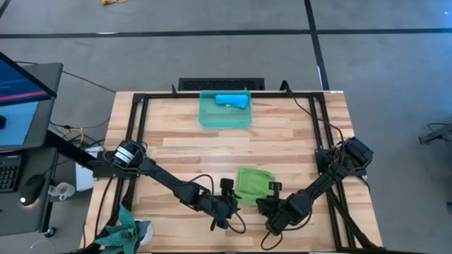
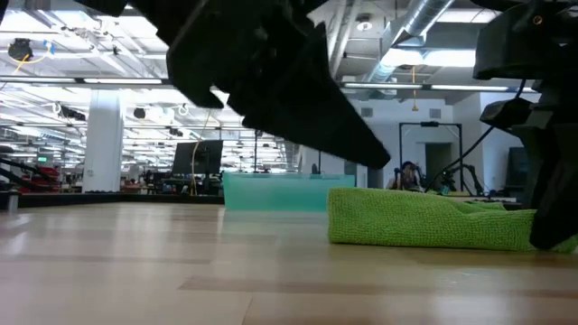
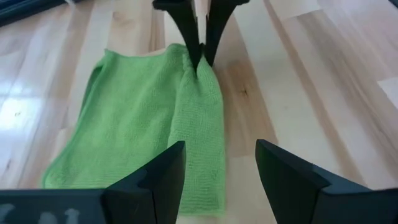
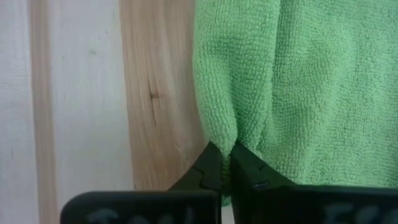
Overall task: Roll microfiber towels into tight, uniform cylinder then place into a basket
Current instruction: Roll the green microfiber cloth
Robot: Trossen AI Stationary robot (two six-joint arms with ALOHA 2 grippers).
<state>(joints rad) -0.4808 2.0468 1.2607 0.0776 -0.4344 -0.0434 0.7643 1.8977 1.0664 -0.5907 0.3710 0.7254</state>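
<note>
The lime green towel (image 1: 253, 185) lies flat on the table near its front edge. The towel's near edge is turned over into a raised fold (image 3: 200, 130). My right gripper (image 4: 224, 149) is shut on the right end of that fold, and it shows far off in the left wrist view (image 3: 200, 57). My left gripper (image 3: 221, 146) stands open just off the fold's left end, with its fingers above it and touching nothing. At the far side stands the teal basket (image 1: 224, 120), and the rolled sky-blue towel (image 1: 232, 100) lies inside it. My right gripper pinches the green towel's turned-over near edge at its right end (image 4: 219, 127) between its two fingertips. The fingers slant steeply down from the table's right near side. The cloth is gathered into a small ridge at the tips, and the rest lies on the table.
A black frame (image 1: 134, 141) runs round the wooden table top. Bare wood lies between the green towel and the basket. A darker teal plant stands at the near left corner. A desk with a monitor (image 1: 21, 85) stands to the left of the table.
</note>
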